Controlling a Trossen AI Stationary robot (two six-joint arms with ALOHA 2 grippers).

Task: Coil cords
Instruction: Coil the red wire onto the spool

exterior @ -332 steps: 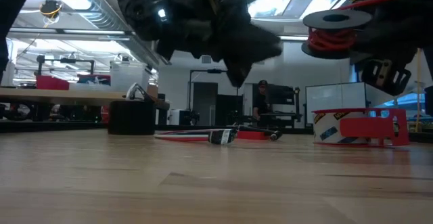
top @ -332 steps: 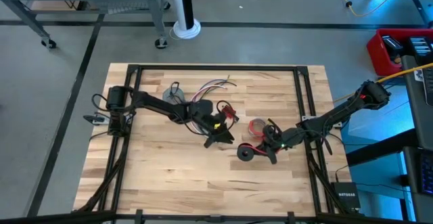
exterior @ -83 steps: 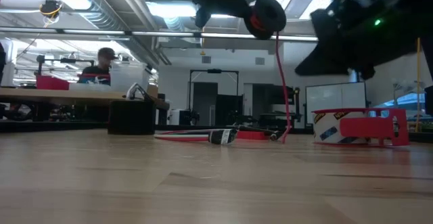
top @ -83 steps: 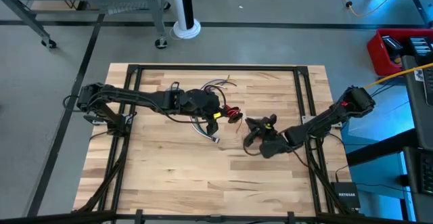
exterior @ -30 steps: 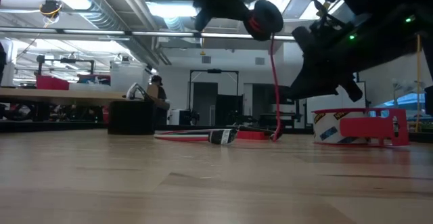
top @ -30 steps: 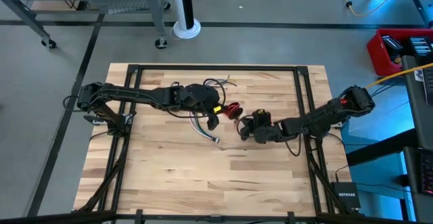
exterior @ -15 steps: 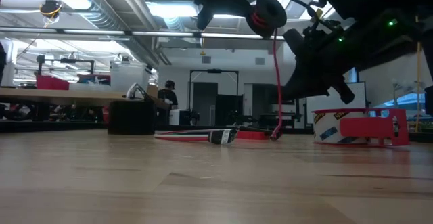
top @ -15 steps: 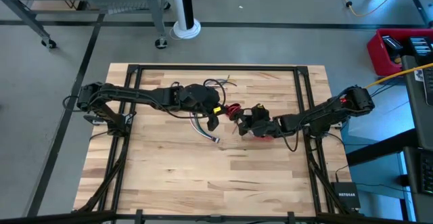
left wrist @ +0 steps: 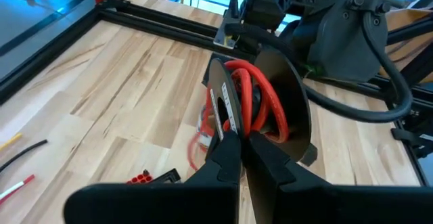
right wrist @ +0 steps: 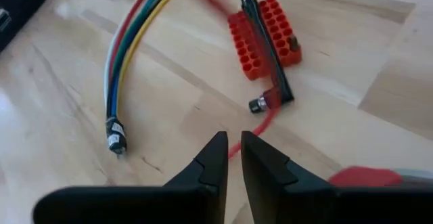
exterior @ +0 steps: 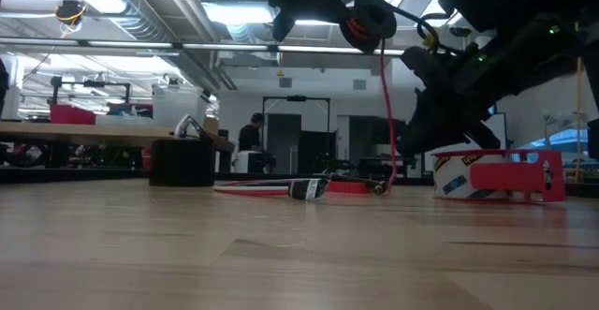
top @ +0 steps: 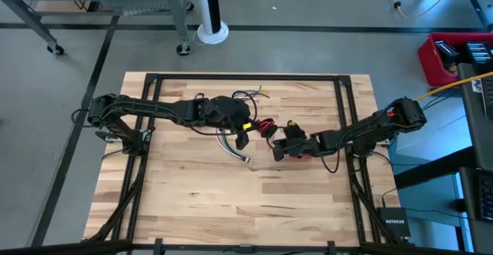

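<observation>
While both arms meet mid-table, entries read:
Left gripper (left wrist: 238, 158): fingers clamped on the black spool's flange.
Black spool (left wrist: 254, 109): wound with red cord, lifted off the table.
Red cord tail (exterior: 385, 113): hangs from the spool to the tabletop.
Right gripper (right wrist: 230, 158): fingers slightly open, nothing between, above the cord's end (right wrist: 260, 105).
Wire bundle (right wrist: 125, 61): flat, beside the right fingers.

right pincer (top: 279, 149) | let go of spool (top: 266, 127) | red cord (exterior: 384, 113) now hanging
</observation>
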